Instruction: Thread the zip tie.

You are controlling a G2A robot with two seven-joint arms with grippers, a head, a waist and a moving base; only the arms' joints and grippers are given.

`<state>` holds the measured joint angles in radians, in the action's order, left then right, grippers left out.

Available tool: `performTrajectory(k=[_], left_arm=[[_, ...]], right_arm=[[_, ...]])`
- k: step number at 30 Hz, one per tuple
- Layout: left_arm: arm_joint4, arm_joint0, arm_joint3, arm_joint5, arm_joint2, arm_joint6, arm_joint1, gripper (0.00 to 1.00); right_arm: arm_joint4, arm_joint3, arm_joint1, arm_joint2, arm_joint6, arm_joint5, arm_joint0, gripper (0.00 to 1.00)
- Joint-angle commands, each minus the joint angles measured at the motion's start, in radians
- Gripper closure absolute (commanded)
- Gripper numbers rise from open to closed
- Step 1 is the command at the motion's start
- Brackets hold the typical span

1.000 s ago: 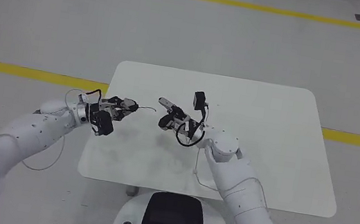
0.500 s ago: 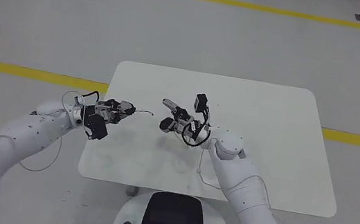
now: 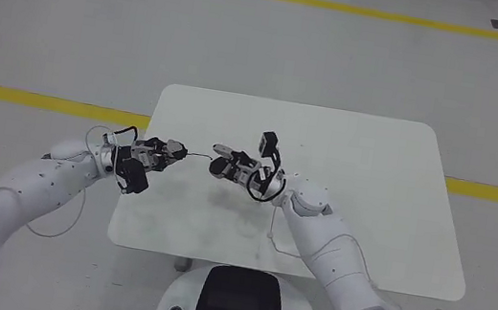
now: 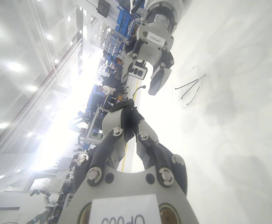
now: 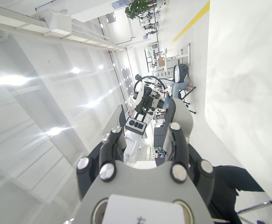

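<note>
A thin black zip tie [image 4: 136,93] is pinched in my shut left gripper [image 4: 127,107], its free tail curving out toward the other arm. In the top view the left gripper [image 3: 172,150] hovers over the table's left part with the zip tie [image 3: 194,154] pointing right. My right gripper [image 3: 217,158] faces it a short gap away, open. From the left wrist, the right gripper [image 4: 139,84] stands open, and the tie's tip lies near its fingers [image 4: 158,81]. The right gripper [image 5: 146,109] looks straight at the left gripper [image 5: 149,99].
The white table [image 3: 375,155] has rounded corners; its left edge lies just under the left arm. A clear bag holding a few spare ties [image 4: 191,89] lies on the tabletop beside the right gripper. A yellow floor line [image 3: 34,100] runs behind.
My right gripper has shifted left and slightly down, closing the gap to the tie's tip. The left gripper drew back a little to the left early on, then held still.
</note>
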<state>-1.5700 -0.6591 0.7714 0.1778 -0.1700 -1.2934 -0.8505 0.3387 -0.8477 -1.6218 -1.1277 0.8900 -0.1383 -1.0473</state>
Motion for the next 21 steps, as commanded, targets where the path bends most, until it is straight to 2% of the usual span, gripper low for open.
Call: performTrajectory(k=[1, 5, 9, 16, 21], left_arm=[[0.0, 0.0, 0.0, 0.0, 0.0, 0.0, 0.0, 1.0], [0.0, 0.0, 0.0, 0.0, 0.0, 0.0, 0.0, 1.0], [0.0, 0.0, 0.0, 0.0, 0.0, 0.0, 0.0, 1.0], [0.0, 0.0, 0.0, 0.0, 0.0, 0.0, 0.0, 1.0], [0.0, 0.0, 0.0, 0.0, 0.0, 0.0, 0.0, 1.0]], right_arm=[[0.025, 0.016, -0.002, 0.006, 0.017, -0.005, 0.007, 0.62], [0.058, 0.054, -0.006, 0.018, 0.041, -0.016, 0.028, 0.67], [0.068, 0.077, -0.008, 0.027, 0.042, -0.024, 0.042, 0.68], [0.09, 0.104, -0.008, 0.033, 0.032, -0.032, 0.053, 0.73], [0.1, 0.112, -0.008, 0.039, 0.03, -0.037, 0.056, 0.73]])
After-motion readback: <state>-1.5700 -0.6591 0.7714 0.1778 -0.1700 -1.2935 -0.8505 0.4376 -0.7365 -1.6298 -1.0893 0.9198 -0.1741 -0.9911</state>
